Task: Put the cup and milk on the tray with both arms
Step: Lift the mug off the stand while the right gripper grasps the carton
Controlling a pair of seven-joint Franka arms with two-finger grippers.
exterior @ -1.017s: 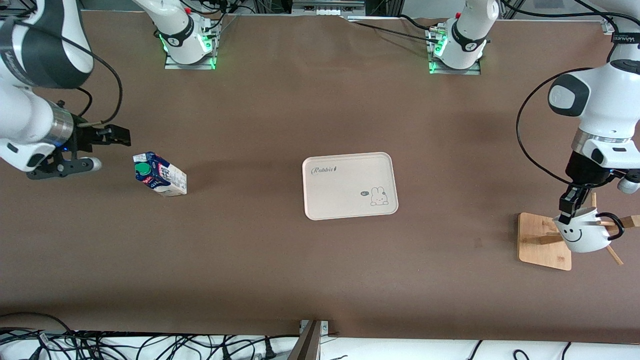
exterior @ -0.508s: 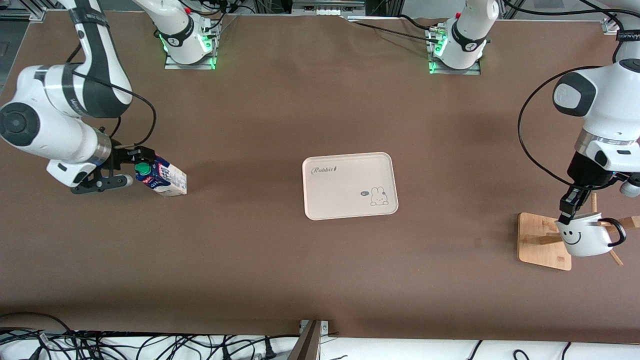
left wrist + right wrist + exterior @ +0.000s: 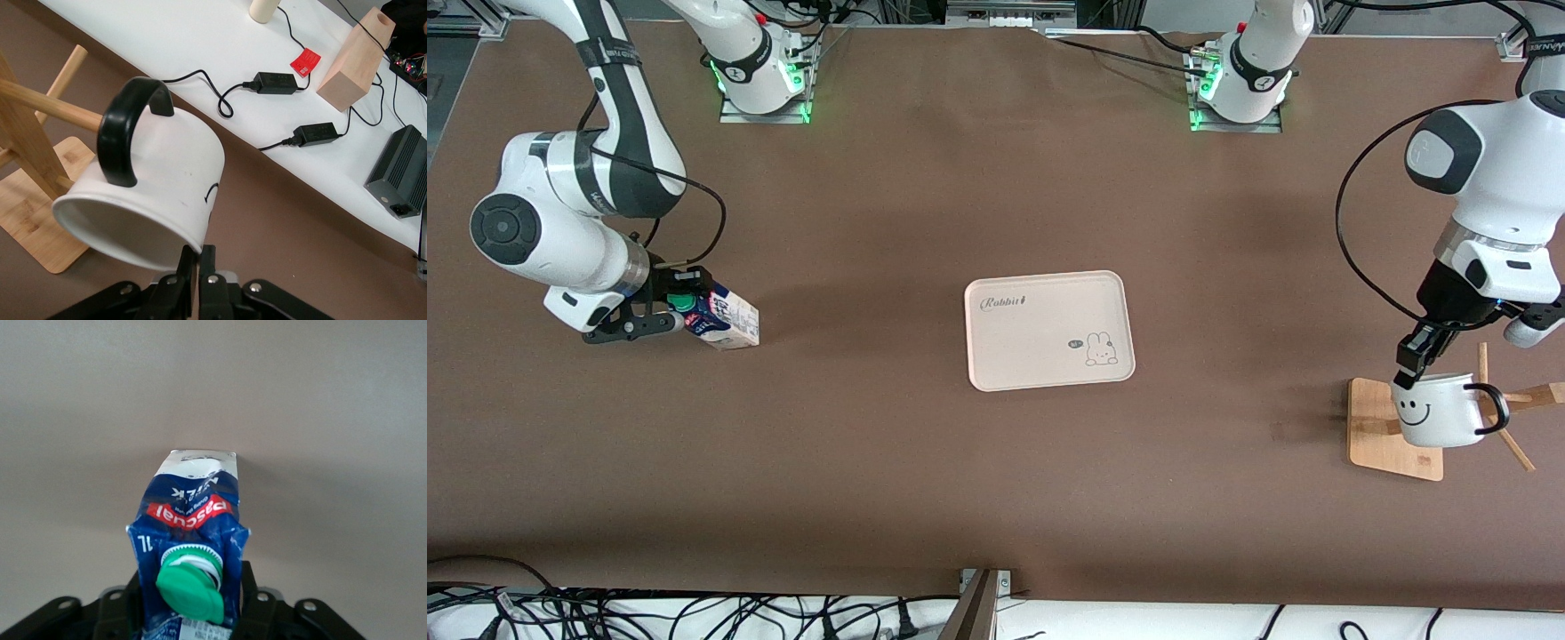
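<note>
- The cup (image 3: 1432,411) hangs over the wooden stand base (image 3: 1383,444) at the left arm's end of the desk (image 3: 871,462), the left gripper (image 3: 1408,366) fingers clamped on its rim.
- The tray (image 3: 1048,330) lies mid-desk, bare brown desk all round it.
- The milk (image 3: 720,317) stands upright toward the right arm's end; the right gripper (image 3: 682,302) fingers flank its capped top.

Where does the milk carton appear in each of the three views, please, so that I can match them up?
Front view: the milk carton stands on the table toward the right arm's end, with the right gripper around its top.
Right wrist view: the carton fills the middle, between that gripper's fingers.
Left wrist view: not in it.
Shared landmark: its green cap, also plain in the right wrist view.
</note>
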